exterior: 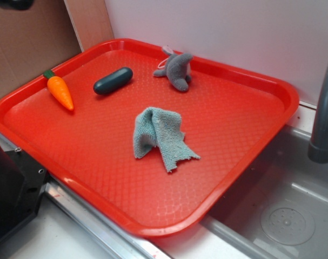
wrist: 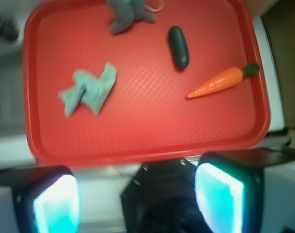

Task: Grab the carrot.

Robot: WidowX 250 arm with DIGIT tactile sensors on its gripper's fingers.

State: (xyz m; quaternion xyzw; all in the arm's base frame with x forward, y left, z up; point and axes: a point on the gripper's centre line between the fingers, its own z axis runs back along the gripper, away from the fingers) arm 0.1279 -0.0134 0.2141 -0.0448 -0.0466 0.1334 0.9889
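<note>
Presently catalogued: one small glossy orange plastic toy carrot point(exterior: 61, 93) with a short green stem cap, lying flat on the red textured plastic tray point(exterior: 218, 162), close to the tray's left edge near its far left corner as seen in the exterior view.

Long axis: in the wrist view the carrot point(wrist: 216, 82) is laid at a shallow slant, the green cap toward the tray's right edge and the pointed tip aimed toward the tray's middle.

Gripper point(wrist: 137, 196): seen clearly only in the wrist view, held off the tray beyond its near edge, fingers spread wide with nothing between them. One pad point(wrist: 217, 196) is set almost below the carrot in that view; the other is well to the left.

Relation governing the coming move: the carrot is judged to lie ahead of the fingers and to their right, well apart. A forward and rightward travel is judged necessary, with the wrist turned so the fingers close across the narrow body rather than along it.

Neighbouring item: a dark green capsule-shaped toy point(exterior: 113, 80), near the carrot on its inward side, not touching it.
</note>
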